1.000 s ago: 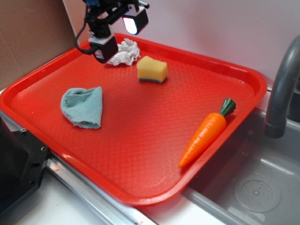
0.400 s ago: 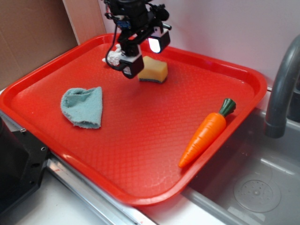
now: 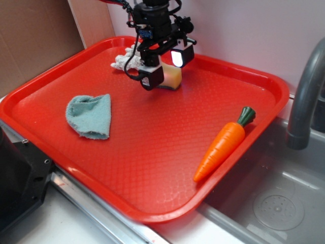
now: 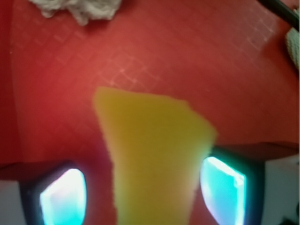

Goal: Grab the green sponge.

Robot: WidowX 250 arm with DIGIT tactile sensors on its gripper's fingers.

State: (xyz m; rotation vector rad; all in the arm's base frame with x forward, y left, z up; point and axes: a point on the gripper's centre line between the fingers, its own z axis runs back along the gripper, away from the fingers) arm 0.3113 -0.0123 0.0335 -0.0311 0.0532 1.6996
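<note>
We've got the gripper (image 3: 165,68) spread wide with a finger on each side of the green sponge (image 4: 152,154) near the red tray's (image 3: 152,213) far edge, white rag (image 3: 124,58) just beside.

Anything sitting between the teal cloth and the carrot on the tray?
No. In the exterior view the tray floor between the teal cloth and the carrot is bare red plastic; the green sponge sits farther back, under the gripper.

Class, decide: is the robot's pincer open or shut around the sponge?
Open. In the wrist view the pincer straddles the green sponge, its pads apart on either side, with red tray visible between.
</note>
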